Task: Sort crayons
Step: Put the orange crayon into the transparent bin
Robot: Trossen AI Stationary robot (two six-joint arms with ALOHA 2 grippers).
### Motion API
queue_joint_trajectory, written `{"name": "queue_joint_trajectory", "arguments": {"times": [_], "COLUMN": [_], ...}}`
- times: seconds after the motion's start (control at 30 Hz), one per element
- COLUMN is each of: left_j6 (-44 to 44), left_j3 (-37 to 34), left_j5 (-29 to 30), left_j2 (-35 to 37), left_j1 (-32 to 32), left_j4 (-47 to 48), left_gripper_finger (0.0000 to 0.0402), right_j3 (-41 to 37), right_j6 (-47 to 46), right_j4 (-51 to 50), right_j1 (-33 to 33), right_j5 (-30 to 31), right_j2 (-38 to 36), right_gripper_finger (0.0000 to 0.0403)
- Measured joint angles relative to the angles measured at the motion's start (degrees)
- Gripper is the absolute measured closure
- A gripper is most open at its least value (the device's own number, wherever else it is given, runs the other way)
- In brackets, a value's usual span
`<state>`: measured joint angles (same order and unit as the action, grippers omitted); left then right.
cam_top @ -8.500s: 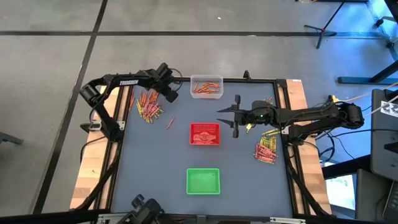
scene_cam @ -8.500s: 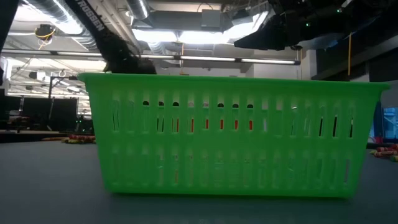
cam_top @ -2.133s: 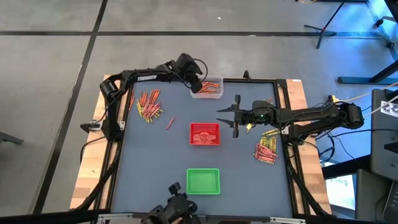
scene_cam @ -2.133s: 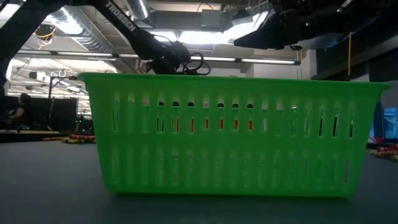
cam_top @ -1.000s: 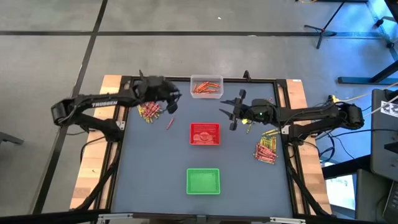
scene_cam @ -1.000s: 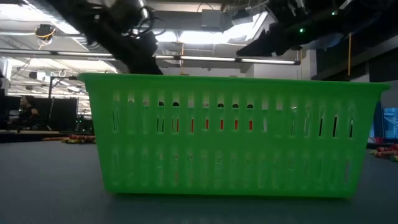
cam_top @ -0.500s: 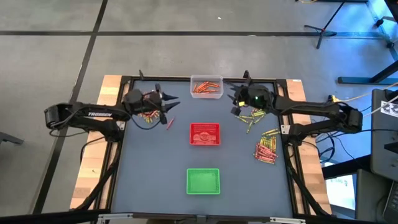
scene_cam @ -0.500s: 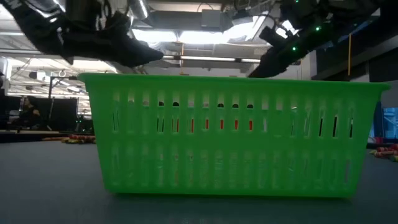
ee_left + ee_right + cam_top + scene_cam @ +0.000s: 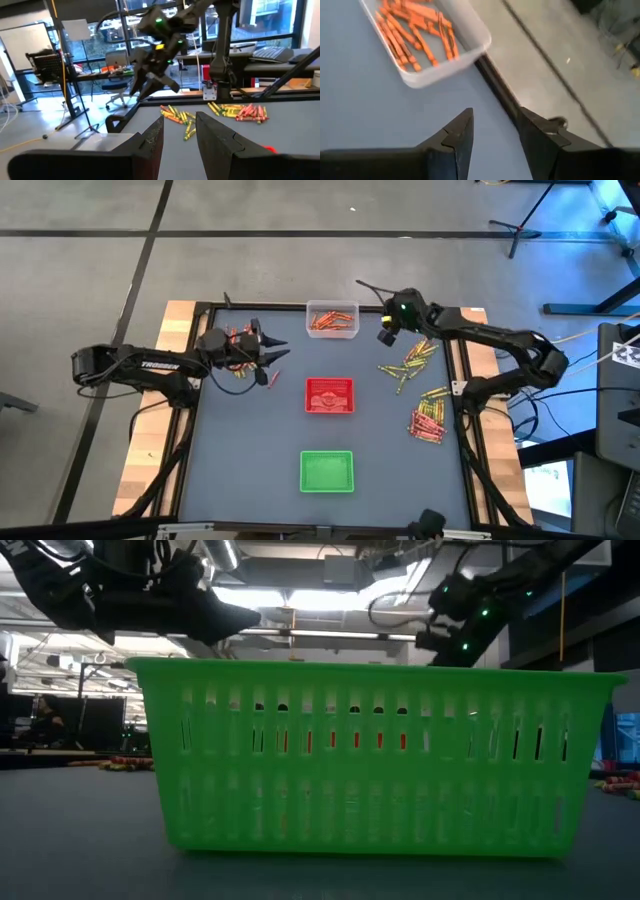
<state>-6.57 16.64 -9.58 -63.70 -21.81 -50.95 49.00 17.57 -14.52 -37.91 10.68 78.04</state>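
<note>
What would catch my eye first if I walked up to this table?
Probably the three small trays lined up down the middle of the grey table: a clear plastic tray of orange crayons at the far edge, a red tray in the centre, a green tray nearest. Loose mixed-colour crayons lie scattered at the right.

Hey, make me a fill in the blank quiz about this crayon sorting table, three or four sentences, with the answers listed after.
1. The clear tray at the far edge of the table holds only ____ crayons.
2. The tray nearest the low camera is the ____ one.
3. Between the clear tray and the green tray sits the ____ tray.
4. Both the left gripper and the right gripper have their fingers apart and hold ____.

Answers: orange; green; red; nothing
</note>
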Motion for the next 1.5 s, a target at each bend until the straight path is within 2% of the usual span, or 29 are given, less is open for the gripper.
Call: {"name": "queue_joint_trajectory", "arguments": {"times": [0.37,0.7,0.9,1.13,1.2,1.3,1.5], "left_j6": [0.4,0.4,0.0,0.0,0.0,0.1,0.1], "left_j3": [0.0,0.0,0.0,0.0,0.0,0.0,0.0], "left_j5": [0.0,0.1,1.6,2.1,2.1,2.1,2.1], "left_j2": [-0.2,-0.2,-0.2,-0.2,-0.2,-0.2,-0.2], "left_j1": [0.6,0.6,0.6,0.6,0.6,0.6,0.6], "left_j4": [0.6,1.0,1.1,2.5,2.5,2.5,2.4], "left_gripper_finger": [0.0303,0.0303,0.0303,0.0303,0.0303,0.0303,0.0303], "right_j3": [10.7,15.8,15.9,15.6,14.2,11.0,6.1], "right_j6": [3.0,5.4,5.6,4.8,4.8,6.1,11.2], "right_j4": [-12.6,-20.1,-23.7,-42.7,-44.9,-44.4,-36.6], "right_j1": [-2.0,-2.0,-2.4,-2.2,-2.2,-2.3,-1.4], "right_j5": [-3.3,-3.8,-4.8,-5.7,-4.4,-2.4,0.9], "right_j2": [10.5,18.6,19.4,18.9,18.9,18.9,18.9], "right_gripper_finger": [0.0252,0.0252,0.0252,0.0252,0.0252,0.0252,0.0252]}}
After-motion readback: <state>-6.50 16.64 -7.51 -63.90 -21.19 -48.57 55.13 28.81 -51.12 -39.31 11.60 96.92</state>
